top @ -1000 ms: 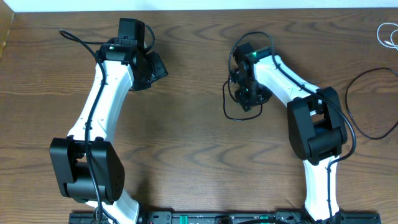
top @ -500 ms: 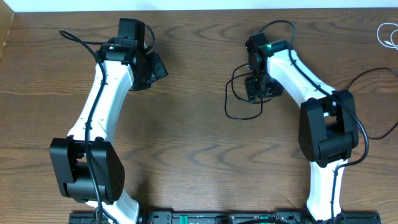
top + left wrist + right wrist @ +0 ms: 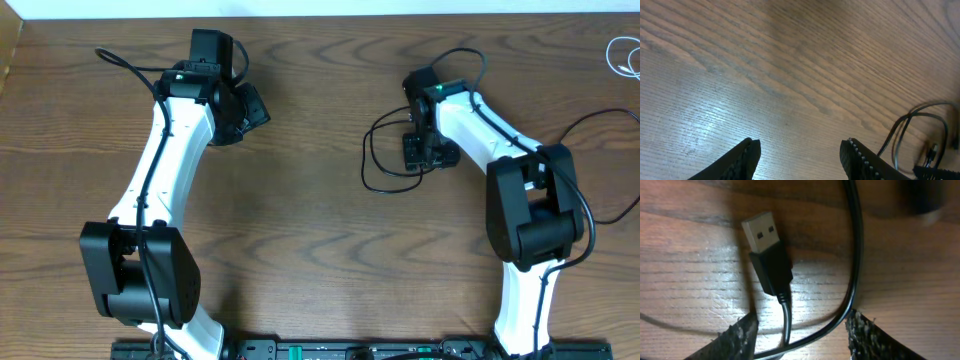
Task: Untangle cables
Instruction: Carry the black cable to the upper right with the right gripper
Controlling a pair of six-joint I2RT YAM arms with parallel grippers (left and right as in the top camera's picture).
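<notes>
Black cable (image 3: 364, 168) lies in loose loops on the wooden table (image 3: 320, 250), right of centre, in the overhead view. The right gripper (image 3: 420, 150) sits over the right side of those loops. The white cable (image 3: 613, 57) is a small coil at the far right edge, well apart from the black one. The left gripper (image 3: 254, 108) is over bare wood left of centre, well away from both cables.

From the left wrist, the left gripper (image 3: 800, 155) has its fingers (image 3: 747, 155) spread wide with only wood grain between them. The black cable (image 3: 905, 129) curves in at the lower right, and a small plug end (image 3: 932, 150) lies beside it.

From the right wrist, the right gripper (image 3: 800, 340) is also spread wide, and its pads (image 3: 735, 340) touch nothing. A USB plug (image 3: 765, 245) lies flat on the wood, metal end pointing away, and its cord runs down between the fingers. A second strand of the black cable (image 3: 856, 255) curves past on the right and sweeps in beneath the plug.
</notes>
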